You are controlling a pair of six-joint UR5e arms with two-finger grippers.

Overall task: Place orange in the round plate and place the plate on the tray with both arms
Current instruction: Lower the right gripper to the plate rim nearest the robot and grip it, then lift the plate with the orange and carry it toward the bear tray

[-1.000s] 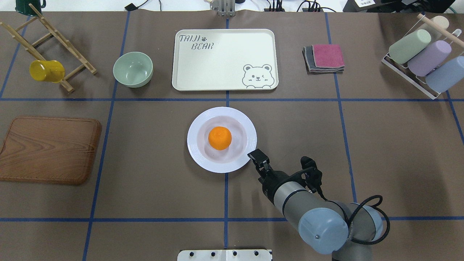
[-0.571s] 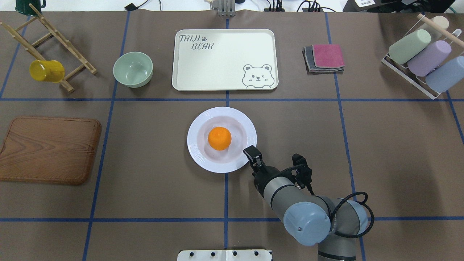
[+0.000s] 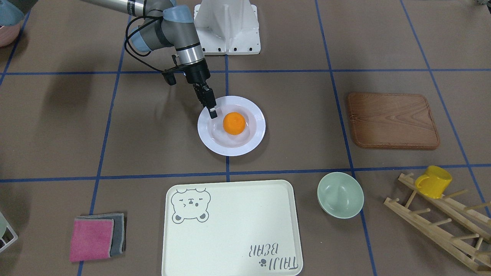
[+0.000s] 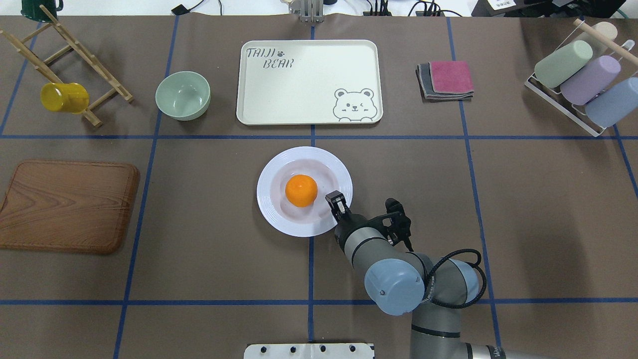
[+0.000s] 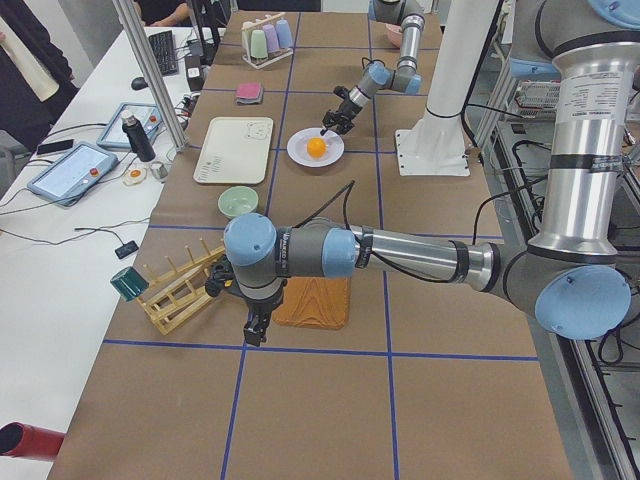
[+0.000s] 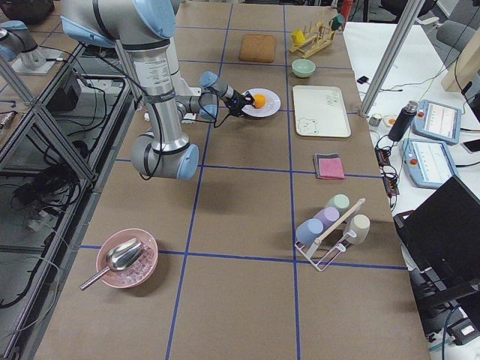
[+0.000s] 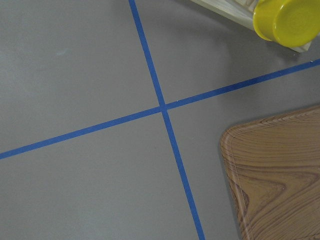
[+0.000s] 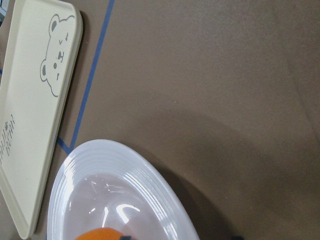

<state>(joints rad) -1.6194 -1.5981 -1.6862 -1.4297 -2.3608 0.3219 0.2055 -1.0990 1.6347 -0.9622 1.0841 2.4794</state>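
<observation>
1. You had the right arm (image 4: pixel 394 279) coming in from the near right of the overhead view. Its forearm sloped forward and down toward the table's middle, so the right gripper (image 4: pixel 336 201) pointed at the round plate (image 4: pixel 271 219).
2. Your left arm (image 5: pixel 400 250) stretched high over the table's left end. The left gripper (image 5: pixel 254 328) pointed down near a corner of the wooden board (image 4: pixel 67 205). Its wrist camera looked at a tape crossing, that board corner and the yellow mug (image 7: pixel 285 20).
3. The orange (image 4: pixel 301 190) sat in the plate's sunken centre. The plate stood on the table (image 4: pixel 548 209) at mid-width, on the robot's side of the tray (image 4: pixel 309 82) and apart from it. A strip of brown covering and a blue tape line (image 4: pixel 398 136) lay between them.
4. Beside the tray, the green bowl (image 4: pixel 182 95) stood off its left edge in the overhead view. The folded cloths (image 4: pixel 446 80) lay off its right edge. Both were apart from the tray.
5. The right gripper was at the plate's near-right rim, just beside the orange and not touching it. In the right wrist view its two dark tips barely showed at the bottom edge. They stood apart with the ribbed rim passing between them, so the jaws were parted and clamped on nothing.
6. You could not tell how far the left gripper was parted, since only the left side view showed it.
</observation>
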